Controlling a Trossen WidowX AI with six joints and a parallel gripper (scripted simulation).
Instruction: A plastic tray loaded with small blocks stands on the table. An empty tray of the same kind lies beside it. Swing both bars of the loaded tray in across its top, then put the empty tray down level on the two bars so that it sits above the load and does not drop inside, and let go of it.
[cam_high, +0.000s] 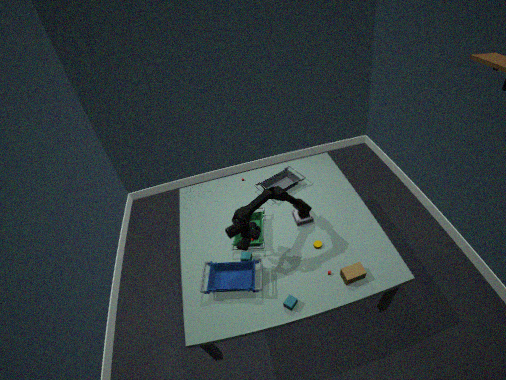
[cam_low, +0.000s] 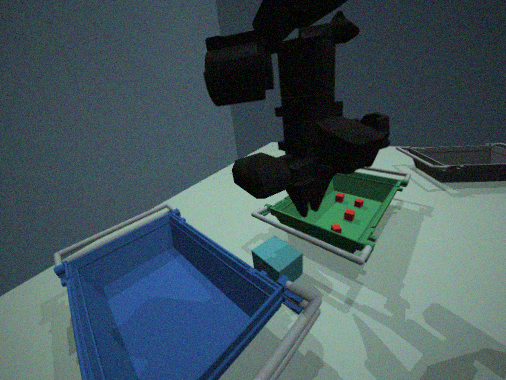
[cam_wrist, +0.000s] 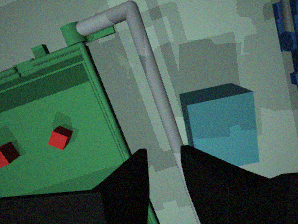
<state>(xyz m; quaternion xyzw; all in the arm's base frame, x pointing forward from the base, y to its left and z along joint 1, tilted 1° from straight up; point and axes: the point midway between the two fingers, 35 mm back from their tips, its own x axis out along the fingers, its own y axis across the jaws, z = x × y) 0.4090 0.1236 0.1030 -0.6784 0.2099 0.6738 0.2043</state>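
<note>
The loaded green tray (cam_high: 261, 230) (cam_low: 365, 185) (cam_wrist: 104, 100) stands on the table with several red blocks (cam_low: 349, 215) (cam_wrist: 60, 137) inside. Its near wire bar (cam_low: 320, 243) (cam_wrist: 154, 80) is swung out over the end facing the blue tray; its far bar (cam_low: 387, 172) is swung out too. The empty blue tray (cam_high: 231, 276) (cam_low: 210, 265) (cam_wrist: 286, 41) stands beside it, both bars out. My gripper (cam_low: 309, 212) (cam_wrist: 163, 155) is slightly open with nothing held. It points down above the near end of the green tray; in the wrist view the bar runs down behind the right fingertip. Its exact height is unclear.
A teal block (cam_high: 246, 255) (cam_low: 277, 257) (cam_wrist: 225, 125) stands between the green and blue trays. A grey tray (cam_high: 285, 181) (cam_low: 450, 172) is at the back. Another teal block (cam_high: 290, 302), a brown block (cam_high: 353, 273) and a yellow disc (cam_high: 318, 244) lie farther off.
</note>
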